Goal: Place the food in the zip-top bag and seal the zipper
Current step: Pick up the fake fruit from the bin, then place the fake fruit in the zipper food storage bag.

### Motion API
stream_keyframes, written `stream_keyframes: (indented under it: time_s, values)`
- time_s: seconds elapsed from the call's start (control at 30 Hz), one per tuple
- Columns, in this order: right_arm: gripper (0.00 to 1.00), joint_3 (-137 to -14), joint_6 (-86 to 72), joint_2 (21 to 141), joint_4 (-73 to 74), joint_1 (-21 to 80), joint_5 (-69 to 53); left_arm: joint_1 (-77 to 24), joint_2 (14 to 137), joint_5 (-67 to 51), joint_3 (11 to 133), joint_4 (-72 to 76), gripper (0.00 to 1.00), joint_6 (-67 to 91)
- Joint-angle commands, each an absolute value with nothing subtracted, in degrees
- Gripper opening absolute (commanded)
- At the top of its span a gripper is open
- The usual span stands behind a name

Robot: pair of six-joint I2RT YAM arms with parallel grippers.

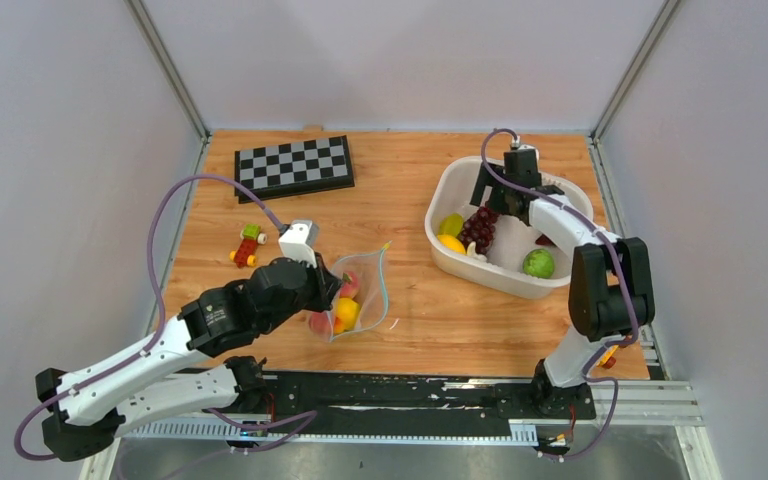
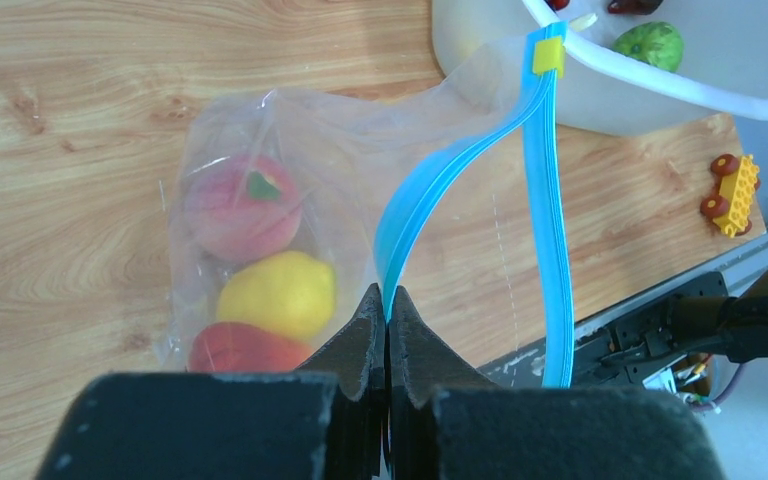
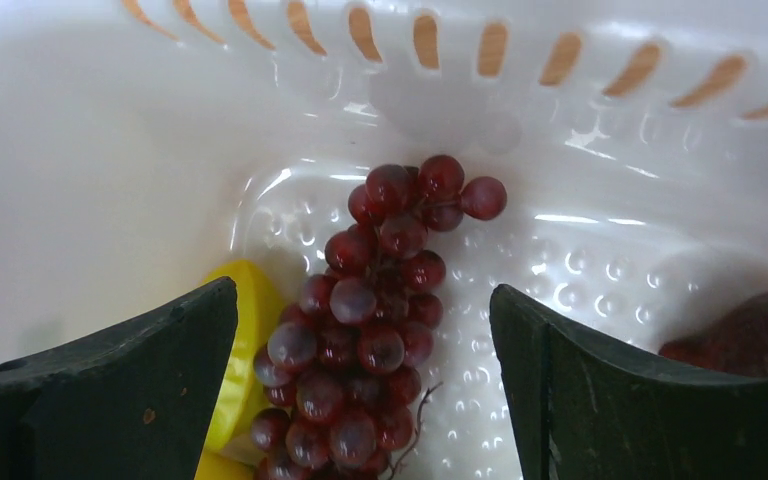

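Note:
The clear zip-top bag (image 1: 362,292) lies on the table, mouth open, holding a pink peach (image 2: 242,207), a yellow lemon (image 2: 278,294) and a red piece (image 2: 245,350). My left gripper (image 1: 326,287) is shut on one lip of the teal-blue zipper (image 2: 550,200), pinched at the fingertips (image 2: 387,310). My right gripper (image 1: 488,205) is open inside the white basket (image 1: 447,182), its fingers on either side of the purple grapes (image 3: 370,320) without touching them. A yellow lemon (image 3: 245,340) lies beside the grapes. A green lime (image 1: 538,263) sits in the basket's near corner.
A checkerboard (image 1: 293,166) lies at the back left. Red-yellow-green toy blocks (image 1: 248,245) sit left of the bag, and another block piece (image 2: 735,192) lies near the right arm's base. Grey walls close in both sides.

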State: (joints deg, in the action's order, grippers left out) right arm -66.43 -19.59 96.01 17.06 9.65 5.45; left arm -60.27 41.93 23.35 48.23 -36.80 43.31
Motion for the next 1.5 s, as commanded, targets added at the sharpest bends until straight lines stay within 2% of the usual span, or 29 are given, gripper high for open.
stream_keyframes:
  time_s: [0.0, 0.27, 0.33, 0.47, 0.53, 0.63, 0.8, 1.03, 1.2, 1.47]
  values:
    - [0.94, -70.81, -19.34, 100.66, 18.45, 9.4, 5.38, -60.22, 42.38, 25.26, 51.11, -37.19, 0.0, 42.45]
    - [0.86, -69.97, -19.71, 107.23, 18.96, 9.54, 8.59, -60.25, 43.42, 24.32, 50.66, -36.16, 0.0, 42.59]
    - [0.76, -69.75, -19.89, 108.21, 18.89, 9.61, 8.52, -60.25, 43.42, 24.34, 50.55, -36.02, 0.0, 42.54]
    - [0.63, -66.53, -20.97, 107.67, 14.88, 9.6, 8.61, -60.22, 43.71, 24.58, 50.62, -35.95, 0.0, 42.41]
    - [0.48, -65.89, -21.02, 106.68, 14.32, 9.58, 8.57, -60.27, 43.88, 24.46, 50.86, -36.08, 0.0, 42.29]
    - [0.3, -63.83, -20.49, 103.21, 12.23, 9.58, 6.91, -60.28, 44.02, 24.39, 50.9, -36.32, 0.0, 42.36]
    - [0.09, -61.92, -19.24, 94.04, 11.07, 9.58, 4.65, -60.25, 43.58, 24.2, 50.24, -36.09, 0.0, 42.63]
    - [0.06, -60.21, -18.08, 85.54, 10.92, 9.56, -0.87, -60.26, 43.13, 23.74, 49.4, -35.81, 0.0, 43.03]
    - [0.0, -59.24, -18.22, 82.74, 12.09, 9.56, -1.15, -60.25, 42.05, 24.18, 49.16, -36.19, 0.0, 43.07]
    - [0.0, -57.54, -18.97, 75.76, 11.49, 9.58, -4.39, -60.22, 41.31, 24.43, 48.87, -36.55, 0.0, 43.24]
